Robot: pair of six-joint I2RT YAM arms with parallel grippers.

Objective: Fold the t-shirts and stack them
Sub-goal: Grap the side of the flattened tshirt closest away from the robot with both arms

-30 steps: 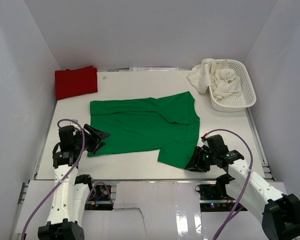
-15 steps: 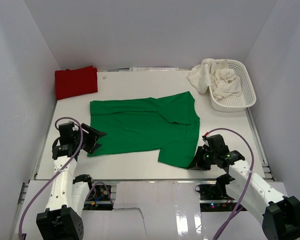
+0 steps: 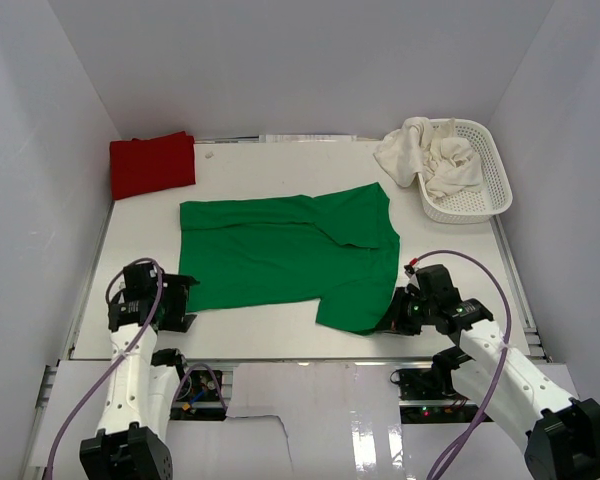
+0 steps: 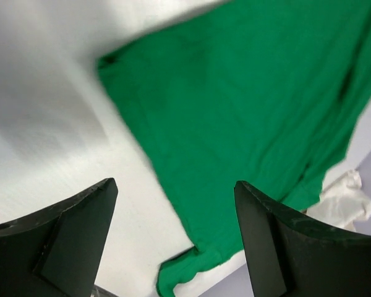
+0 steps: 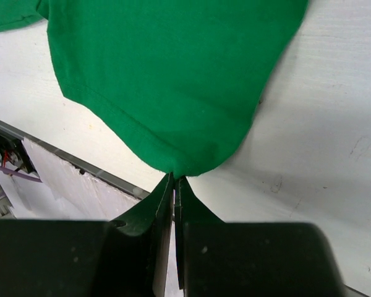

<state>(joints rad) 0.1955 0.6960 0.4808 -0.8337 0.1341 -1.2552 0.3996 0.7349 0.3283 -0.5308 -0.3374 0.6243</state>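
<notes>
Right tool [image 5: 174, 180] pinches the green t-shirt [image 3: 280, 255] hem at 5 o'clock; left tool [image 4: 174, 185] stands open at 8 o'clock.

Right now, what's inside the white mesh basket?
The basket holds crumpled cream-white cloth, bunched up, with one part draped over its left rim. The heap hides the basket floor, so I cannot tell how many pieces there are or what lies underneath.
</notes>
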